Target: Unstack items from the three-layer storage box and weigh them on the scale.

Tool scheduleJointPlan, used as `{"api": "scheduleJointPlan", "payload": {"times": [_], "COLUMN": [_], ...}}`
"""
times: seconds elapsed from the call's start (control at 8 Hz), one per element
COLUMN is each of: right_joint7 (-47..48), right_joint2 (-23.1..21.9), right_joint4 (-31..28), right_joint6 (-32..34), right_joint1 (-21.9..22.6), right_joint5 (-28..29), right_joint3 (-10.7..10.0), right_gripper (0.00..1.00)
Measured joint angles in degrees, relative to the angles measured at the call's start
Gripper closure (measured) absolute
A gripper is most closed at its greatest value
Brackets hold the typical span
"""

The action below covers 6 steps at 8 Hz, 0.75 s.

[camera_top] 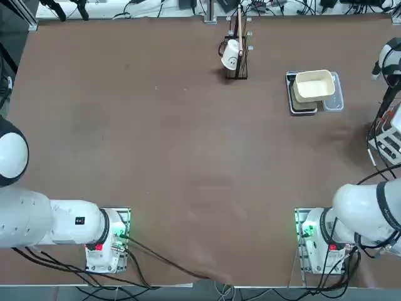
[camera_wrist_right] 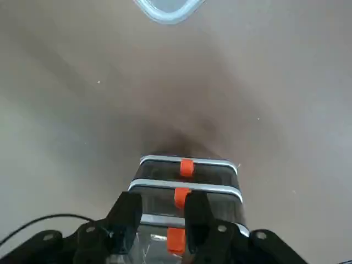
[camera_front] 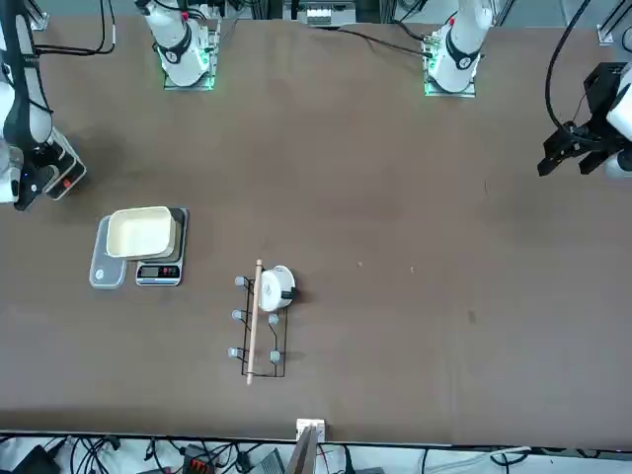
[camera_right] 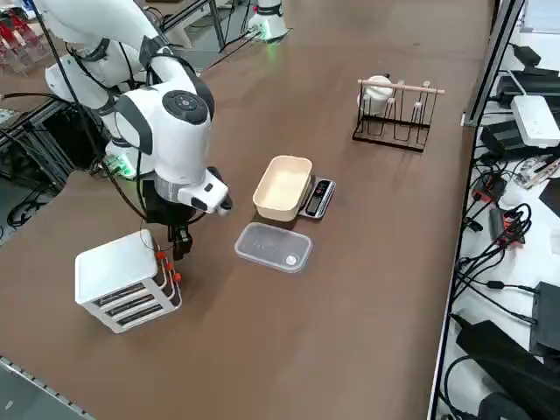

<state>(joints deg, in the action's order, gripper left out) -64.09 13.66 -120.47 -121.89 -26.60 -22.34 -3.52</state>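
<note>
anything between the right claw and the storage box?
Nothing visible. The right claw hangs directly at the storage box's drawer side, right by its orange tabs. The clear tray lies apart, farther along the table.

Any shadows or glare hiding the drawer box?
Wrist view: the claw is open at the drawer box's orange tabs; a dark shadow lies on the table just beyond, and the drawer rims glint. Top view: no glare, but the frame edge cuts the box.

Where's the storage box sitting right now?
In the right side view, the storage box stands at the lower left, right beside the right gripper, with the clear tray nearest on the table.
</note>
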Motion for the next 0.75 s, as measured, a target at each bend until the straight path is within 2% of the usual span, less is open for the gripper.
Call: {"api": "scheduleJointPlan", "payload": {"times": [0.75], "right_joint7": [0.0], "right_joint2": [0.0], "right_joint4": [0.0], "right_joint6": [-0.1], "right_joint1": [-1.8], "right_joint5": [-1.6], "right_joint3": [0.0], "right_gripper": [0.49]}}
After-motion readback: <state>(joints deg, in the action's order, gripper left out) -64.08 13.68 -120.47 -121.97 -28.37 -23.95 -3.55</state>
